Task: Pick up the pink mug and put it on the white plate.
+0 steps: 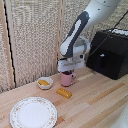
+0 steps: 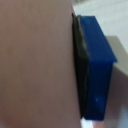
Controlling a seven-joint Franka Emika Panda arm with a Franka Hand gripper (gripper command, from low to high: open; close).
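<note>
The pink mug point(image 1: 67, 79) stands on the wooden table near the middle, its handle towards the exterior view's right. My gripper point(image 1: 67, 71) comes straight down onto its rim, and the fingers are partly hidden by the mug. In the wrist view the pink mug point(image 2: 35, 65) wall fills most of the picture. One blue fingertip pad point(image 2: 97, 65) lies flat against that wall, and the other finger is hidden. The white platter point(image 1: 33, 112), with a floral rim, lies empty at the front of the table on the exterior view's left, well apart from the mug.
A small white bowl point(image 1: 45, 83) holding something yellow sits just to the exterior view's left of the mug. An orange-yellow block point(image 1: 63, 92) lies in front of the mug, between it and the platter. A black appliance point(image 1: 110, 52) stands at the back right before woven screens.
</note>
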